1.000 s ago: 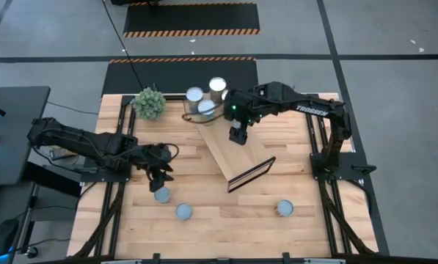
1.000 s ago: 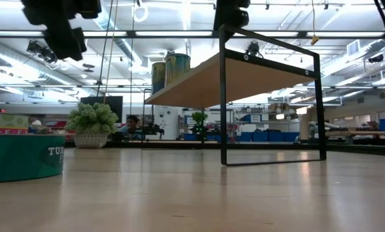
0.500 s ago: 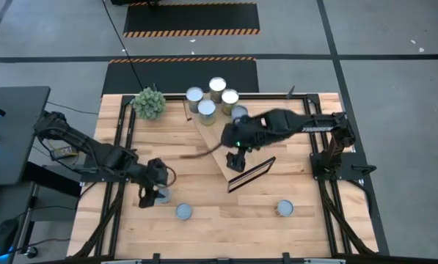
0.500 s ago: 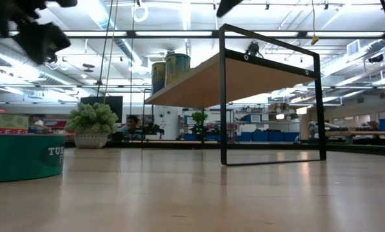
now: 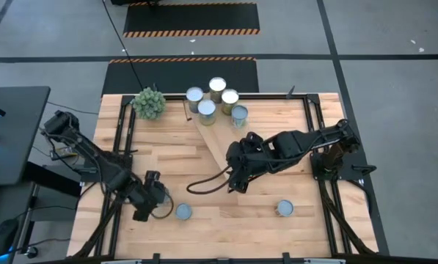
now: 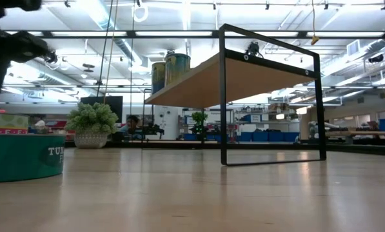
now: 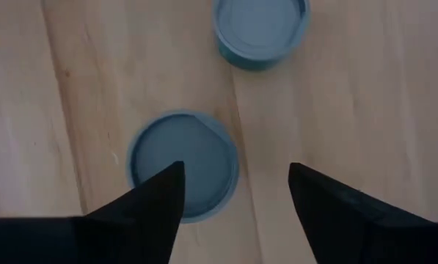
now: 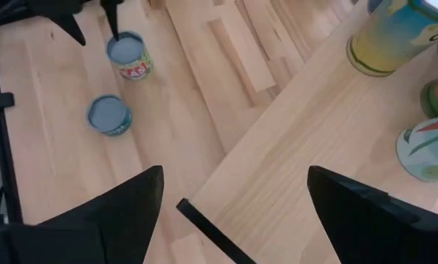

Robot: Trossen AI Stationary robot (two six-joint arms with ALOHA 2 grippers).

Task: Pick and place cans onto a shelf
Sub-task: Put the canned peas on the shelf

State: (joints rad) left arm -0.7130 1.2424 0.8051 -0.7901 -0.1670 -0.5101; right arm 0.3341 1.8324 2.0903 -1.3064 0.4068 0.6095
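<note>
The left gripper (image 7: 233, 198) hangs low left of the high view, its two dark fingers (image 7: 149, 202) spread apart and empty, poised over a small round tin with a grey-blue lid (image 7: 182, 172); whether the near finger touches the lid cannot be told. A second teal-sided can (image 7: 261, 29) stands just beyond it.

The right gripper (image 8: 230, 202) sits mid-frame in the high view, over the near end of the long light-wood shelf (image 5: 220, 143), jaws wide and holding nothing.

The high view alone shows five silver-topped cans (image 5: 217, 99) clustered on the shelf's far end, upper centre, beside a green spiky plant ball (image 5: 150, 103), and a lone can (image 5: 285, 209) lower right on the butcher-block table (image 5: 204, 224).

The low view shows a teal tin (image 6: 23, 156) at left; its white lettering begins "TU".
</note>
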